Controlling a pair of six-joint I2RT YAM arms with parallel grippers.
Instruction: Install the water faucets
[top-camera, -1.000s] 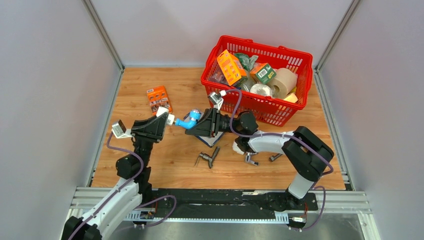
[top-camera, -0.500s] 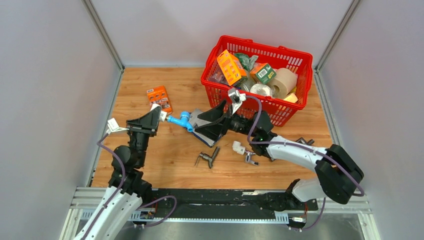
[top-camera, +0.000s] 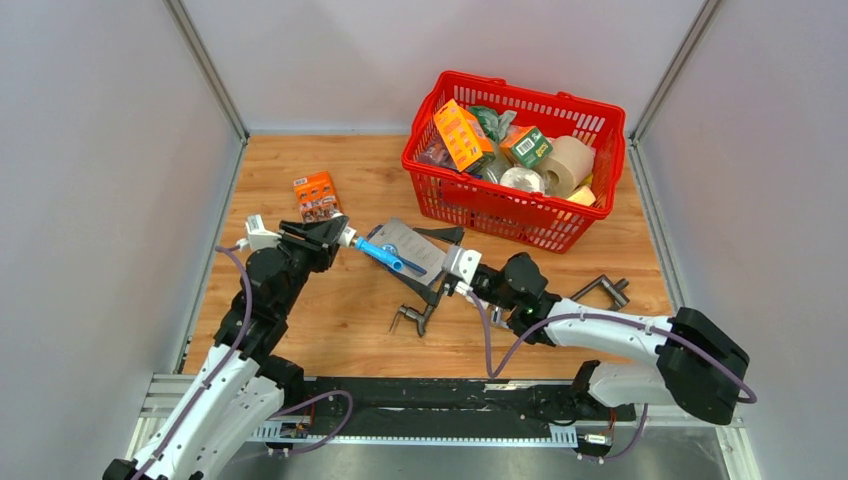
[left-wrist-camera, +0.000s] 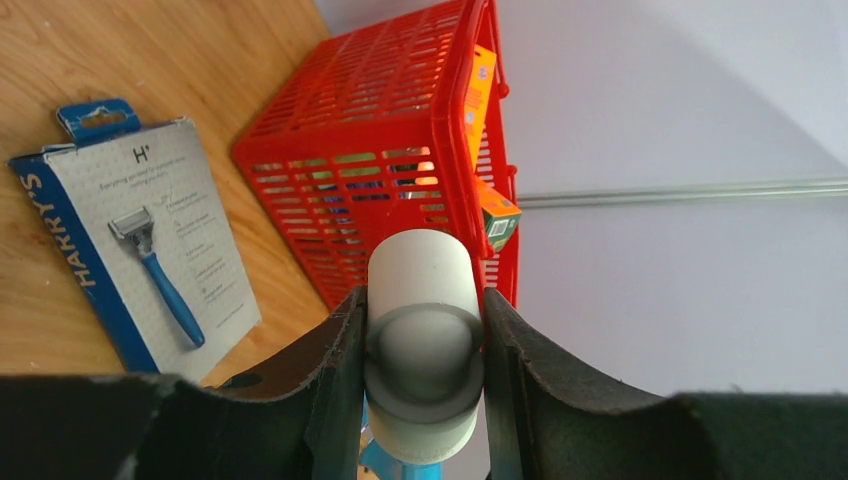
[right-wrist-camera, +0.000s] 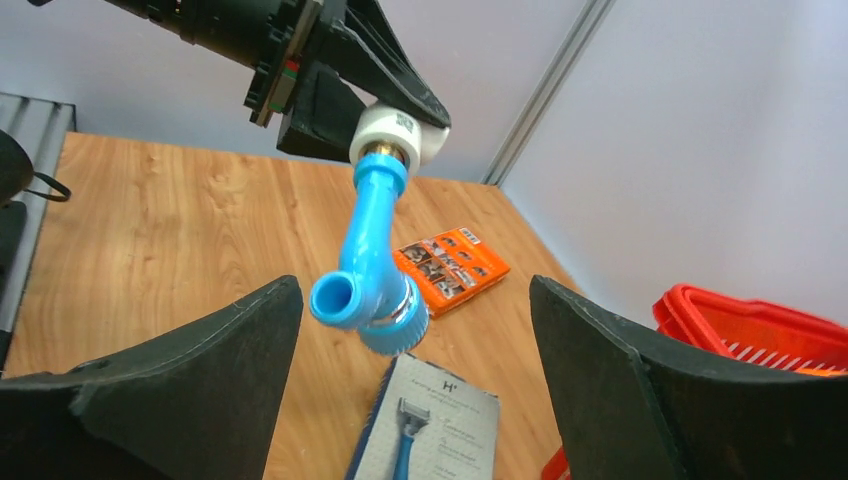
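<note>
Left gripper (top-camera: 338, 236) is clamped on the white fitting (left-wrist-camera: 420, 300) of the faucet (top-camera: 385, 255), 1 finger on each side, well to the left of the basket (top-camera: 515, 215) and up off the table (top-camera: 280, 160). From that grip the blue body reaches out toward the basket side. In the right wrist view its open spout points at the camera.

Right gripper (top-camera: 425, 265) is spread wide, in front of the basket's left end. Its 2 fingers (right-wrist-camera: 200, 380) flank the faucet's free end with a clear gap on both sides (they touch nothing).

A razor pack (top-camera: 410, 248) lies flat on the table just left of the basket's near corner, under the faucet in the top view. An orange pack (top-camera: 316, 195) lies further left of the basket. A dark tap (top-camera: 415, 318) lies in front of the basket, nearer the arm bases, and another (top-camera: 600, 290) lies just in front of its right end.
</note>
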